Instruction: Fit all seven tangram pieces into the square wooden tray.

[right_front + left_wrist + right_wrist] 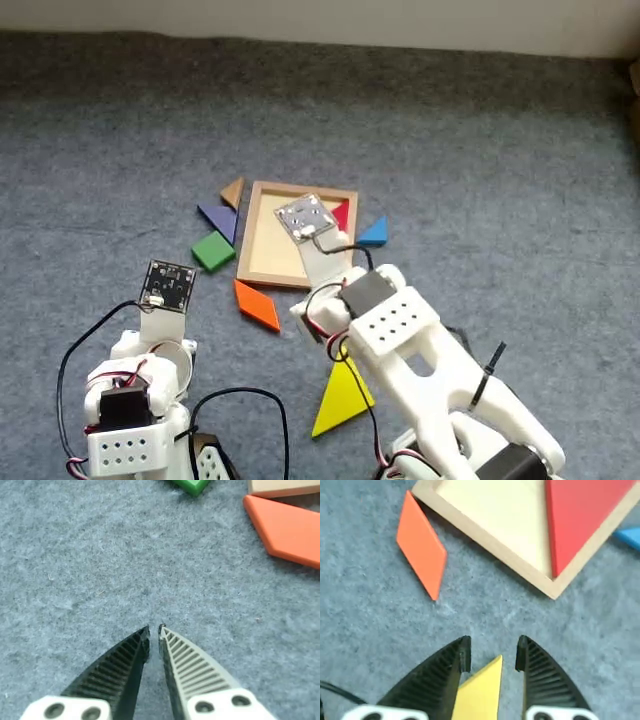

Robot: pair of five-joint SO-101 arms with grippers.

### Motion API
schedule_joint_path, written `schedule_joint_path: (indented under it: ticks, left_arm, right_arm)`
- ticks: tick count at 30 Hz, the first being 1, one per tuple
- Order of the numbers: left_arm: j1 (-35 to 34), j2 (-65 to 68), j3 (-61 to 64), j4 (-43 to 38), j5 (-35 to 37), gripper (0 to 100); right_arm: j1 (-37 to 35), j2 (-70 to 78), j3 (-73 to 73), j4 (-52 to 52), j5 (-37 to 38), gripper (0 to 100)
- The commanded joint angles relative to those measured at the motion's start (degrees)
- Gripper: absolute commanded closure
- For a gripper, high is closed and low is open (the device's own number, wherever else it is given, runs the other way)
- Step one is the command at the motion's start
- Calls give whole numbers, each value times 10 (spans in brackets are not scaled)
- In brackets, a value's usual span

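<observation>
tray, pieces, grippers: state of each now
wooden tray, largely bare
red triangle, inside tray
left gripper, shut, empty
right gripper, open
yellow triangle, outside tray, tip between right gripper fingers
orange parallelogram, outside tray
green square, outside tray
blue triangle, outside tray
purple piece, outside tray
tan triangle, outside tray

Setting: robotics test bench, hobby or lab type; which one cannot be told. Evidence: table covered in grey felt-like matting (500,150), with a pale wall strip (400,18) along its far edge. Left arm (135,420) and right arm (450,370) in white printed plastic, exposed cables (240,400), a cable tie (490,362); wooden tray (246,235) mid-table.
</observation>
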Motion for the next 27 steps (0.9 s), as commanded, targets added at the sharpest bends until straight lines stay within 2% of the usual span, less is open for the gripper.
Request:
schedule_joint_path:
  ticks: [1, 7, 11, 14, 19, 23, 27]
  left_arm:
    - [4, -15, 11, 4, 4, 944]
    - [4, -15, 11, 4, 4, 944]
    - [4, -15, 11, 4, 4, 944]
    - [4, -15, 11, 4, 4, 944]
    - [4, -15, 11, 4, 4, 944]
    - [4, -15, 11, 4, 4, 944]
    - [4, -15, 11, 4, 4, 944]
  right_arm:
    - [8, -6, -70, 121, 8, 854]
    - [-39, -6, -46, 246, 8, 854]
    - [-87, -6, 0, 266, 8, 854]
    - [-95, -6, 15, 267, 8, 854]
    - [-139, 1, 50, 229, 9, 854]
    - [-163, -3, 121, 149, 9, 854]
    - [-166, 2, 148, 73, 9, 953]
